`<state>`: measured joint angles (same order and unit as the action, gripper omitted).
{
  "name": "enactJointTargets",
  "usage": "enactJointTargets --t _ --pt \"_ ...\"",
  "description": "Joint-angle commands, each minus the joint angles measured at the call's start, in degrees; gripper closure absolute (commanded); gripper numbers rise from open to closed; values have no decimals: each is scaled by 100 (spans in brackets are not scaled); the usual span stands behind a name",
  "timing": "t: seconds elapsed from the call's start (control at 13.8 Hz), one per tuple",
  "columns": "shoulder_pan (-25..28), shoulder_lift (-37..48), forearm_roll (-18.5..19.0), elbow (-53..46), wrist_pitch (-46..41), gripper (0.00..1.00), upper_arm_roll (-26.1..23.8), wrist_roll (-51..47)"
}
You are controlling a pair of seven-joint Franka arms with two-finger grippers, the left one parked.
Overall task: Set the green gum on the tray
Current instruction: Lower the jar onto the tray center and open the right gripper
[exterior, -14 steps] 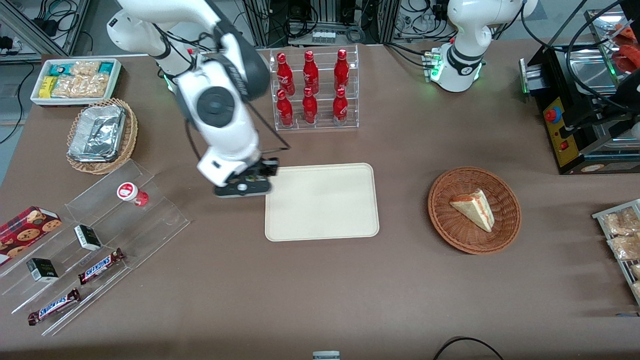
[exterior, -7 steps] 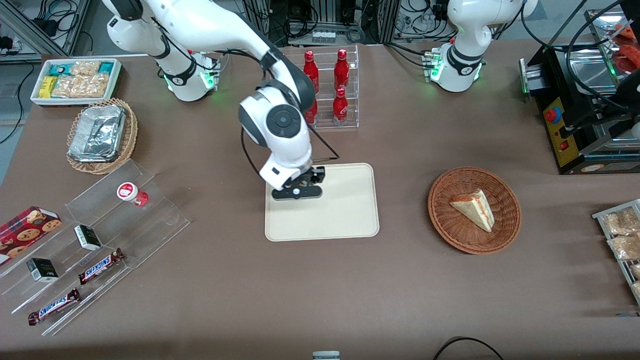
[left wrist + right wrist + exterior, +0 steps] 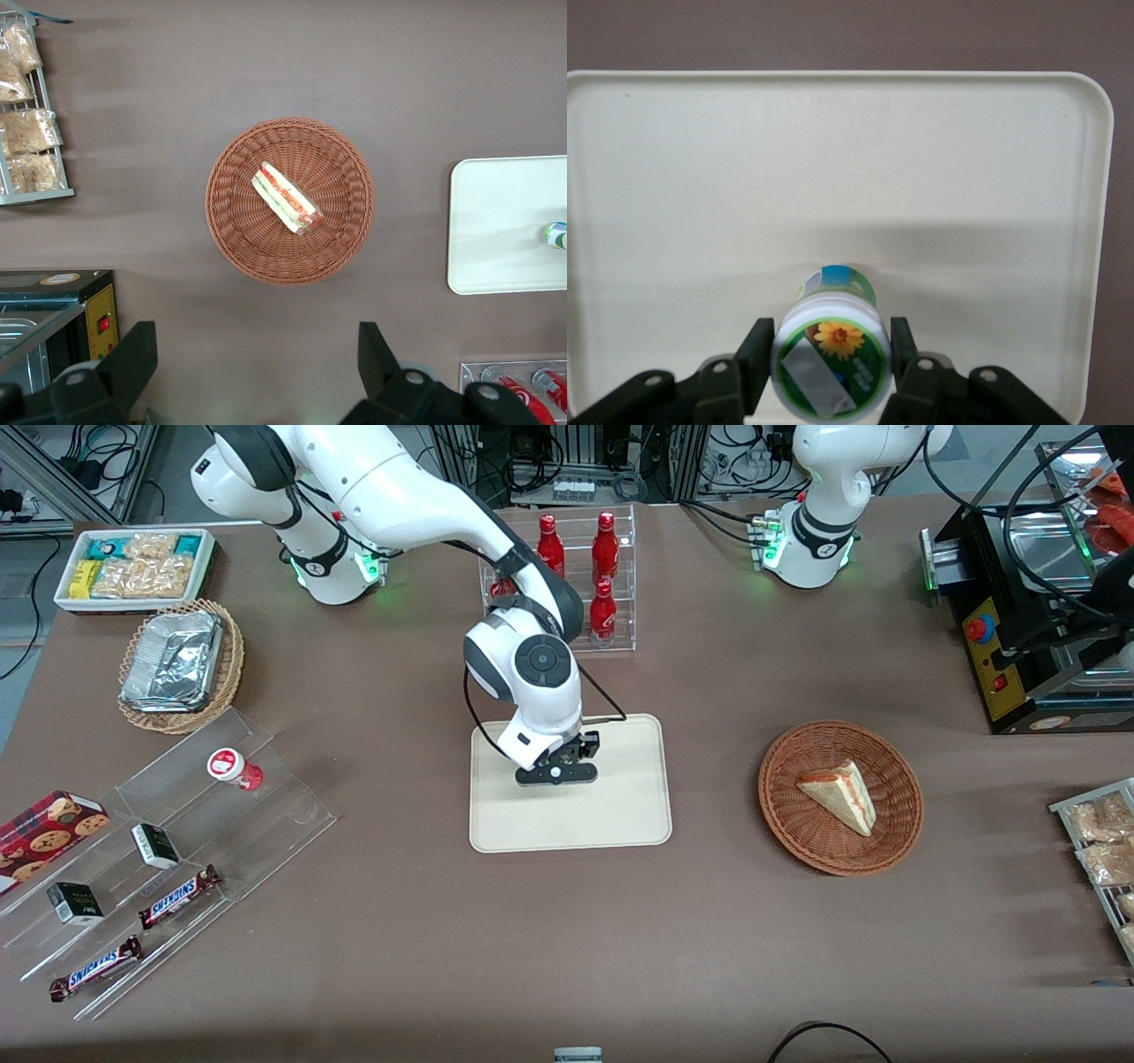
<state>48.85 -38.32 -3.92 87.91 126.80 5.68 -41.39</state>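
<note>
My end effector (image 3: 831, 365), at centre frame in the front view, clamps the green gum (image 3: 831, 354) by its lid, its base just above the cream tray (image 3: 620, 815) on the bench (image 3: 532, 939).

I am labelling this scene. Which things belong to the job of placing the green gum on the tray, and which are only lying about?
Job: gripper, shut on the green gum, above the tray.

Lying about: red-lidded bottle, wicker basket with sandwich, Snickers bars, red bottles.
</note>
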Motion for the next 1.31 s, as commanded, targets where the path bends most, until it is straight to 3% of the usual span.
enactJointTargets --t 0.0,0.29,0.36,0.44,0.51,0.87,1.23 --pt "72 -220 -82 -257 72 100 12 -71" --pt "81 -290 -100 -257 170 100 12 -71" --pt "81 -290 -100 -257 170 79 12 -71" --pt "81 -290 -100 -257 178 5 12 -71" --pt "81 -282 -82 -257 257 0 12 -62" --pt "-33 -80 -91 -222 241 0 38 26" --pt "-604 1516 -65 636 -595 0 56 367"
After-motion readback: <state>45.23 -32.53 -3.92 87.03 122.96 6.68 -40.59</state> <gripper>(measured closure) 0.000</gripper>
